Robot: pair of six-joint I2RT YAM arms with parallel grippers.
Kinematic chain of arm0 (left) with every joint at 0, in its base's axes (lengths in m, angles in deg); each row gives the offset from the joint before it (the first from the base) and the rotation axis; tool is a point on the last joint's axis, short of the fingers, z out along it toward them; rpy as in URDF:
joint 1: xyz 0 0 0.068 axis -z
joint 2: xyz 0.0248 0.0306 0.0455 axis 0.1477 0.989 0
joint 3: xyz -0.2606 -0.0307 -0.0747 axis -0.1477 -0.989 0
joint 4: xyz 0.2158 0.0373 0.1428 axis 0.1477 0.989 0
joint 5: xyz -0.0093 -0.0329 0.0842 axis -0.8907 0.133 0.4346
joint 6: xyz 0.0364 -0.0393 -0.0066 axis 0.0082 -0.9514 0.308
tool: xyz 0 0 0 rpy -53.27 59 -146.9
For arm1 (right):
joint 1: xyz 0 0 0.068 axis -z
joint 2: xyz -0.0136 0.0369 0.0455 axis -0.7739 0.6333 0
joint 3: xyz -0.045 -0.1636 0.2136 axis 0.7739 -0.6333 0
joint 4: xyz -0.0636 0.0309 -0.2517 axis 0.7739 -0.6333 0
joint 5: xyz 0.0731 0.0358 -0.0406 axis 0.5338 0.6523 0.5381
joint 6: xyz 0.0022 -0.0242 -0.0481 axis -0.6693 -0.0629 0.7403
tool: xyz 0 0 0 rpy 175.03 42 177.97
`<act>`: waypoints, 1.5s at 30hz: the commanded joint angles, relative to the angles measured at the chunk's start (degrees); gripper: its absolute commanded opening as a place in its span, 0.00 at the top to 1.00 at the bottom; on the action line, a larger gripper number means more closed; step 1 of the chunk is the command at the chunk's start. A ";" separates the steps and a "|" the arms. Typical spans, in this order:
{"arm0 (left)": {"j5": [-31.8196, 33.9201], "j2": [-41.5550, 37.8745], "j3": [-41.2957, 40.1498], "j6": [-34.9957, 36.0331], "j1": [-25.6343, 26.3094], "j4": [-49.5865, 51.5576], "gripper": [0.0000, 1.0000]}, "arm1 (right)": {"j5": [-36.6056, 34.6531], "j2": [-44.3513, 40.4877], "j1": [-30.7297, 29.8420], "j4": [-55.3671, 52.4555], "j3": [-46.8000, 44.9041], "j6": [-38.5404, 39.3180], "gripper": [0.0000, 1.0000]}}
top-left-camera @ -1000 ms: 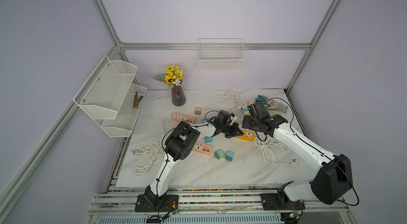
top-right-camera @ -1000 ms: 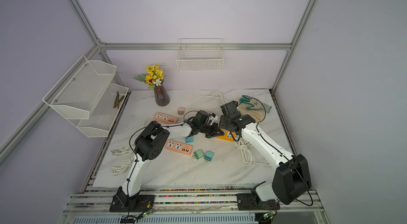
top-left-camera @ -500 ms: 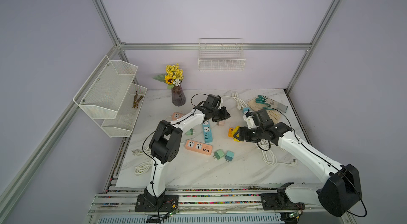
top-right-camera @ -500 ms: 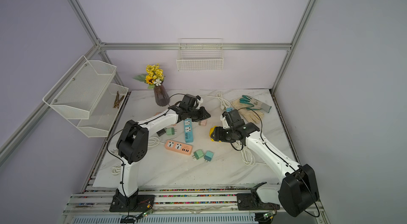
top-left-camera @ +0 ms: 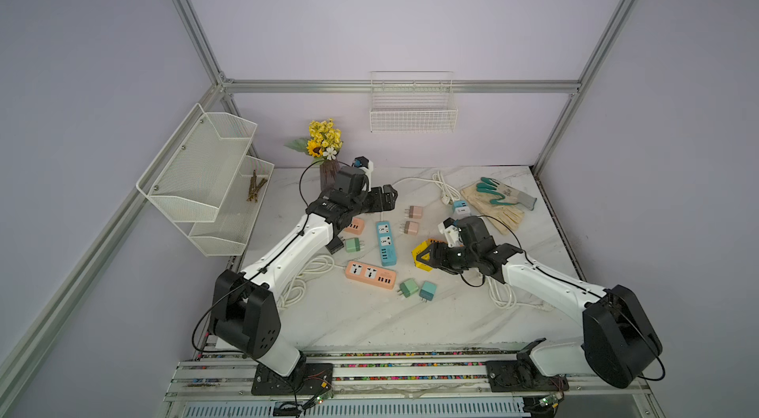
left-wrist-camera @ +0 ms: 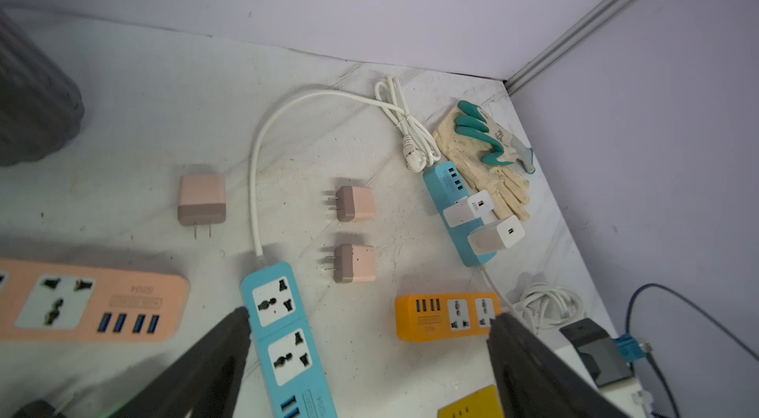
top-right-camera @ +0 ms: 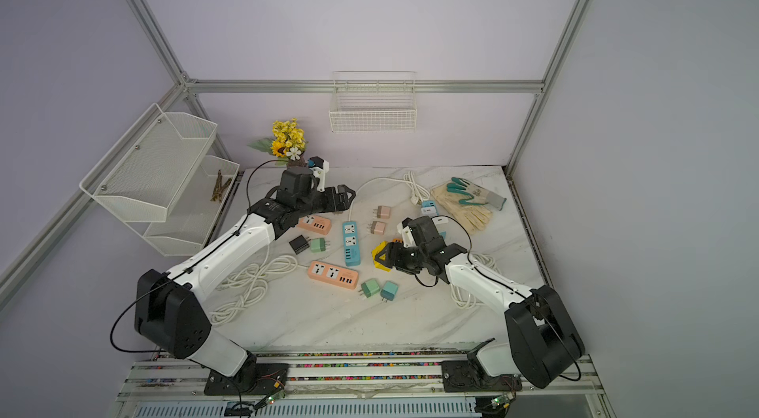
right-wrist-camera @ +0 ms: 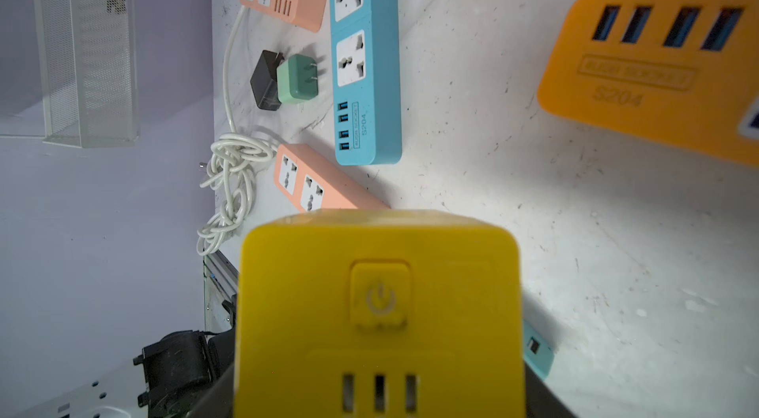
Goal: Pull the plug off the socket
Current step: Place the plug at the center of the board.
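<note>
The left gripper (top-left-camera: 388,198) hangs wide open and empty over the far-left part of the bench (top-left-camera: 369,321) near a loose pink plug (left-wrist-camera: 201,198), while the right gripper (top-left-camera: 429,260) clamps the yellow socket block (right-wrist-camera: 378,292) mid-bench beside the blue strip (right-wrist-camera: 365,54) and the orange strip (right-wrist-camera: 657,66), both marked "S204", with bare room toward the near edge.

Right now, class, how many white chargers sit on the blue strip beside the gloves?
2. One white charger sits mid-strip, the other nearer the cable end of the blue strip. None looks hidden.

Yellow socket block (top-right-camera: 378,256) in right jaws, near blue power strip (top-right-camera: 351,243).
</note>
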 commanded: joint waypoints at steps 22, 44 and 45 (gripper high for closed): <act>10.05 -10.69 -9.58 5.20 -2.96 1.39 0.00 | -12.76 13.04 -5.83 17.95 -1.28 -12.93 0.58; 10.02 -11.80 -11.41 4.96 -4.70 0.89 0.00 | -21.51 3.98 -4.30 -1.49 -1.24 -9.35 0.08; 7.94 -11.11 -11.34 4.65 -5.13 0.82 0.00 | -22.53 2.85 -3.69 -3.07 -0.92 -8.33 0.08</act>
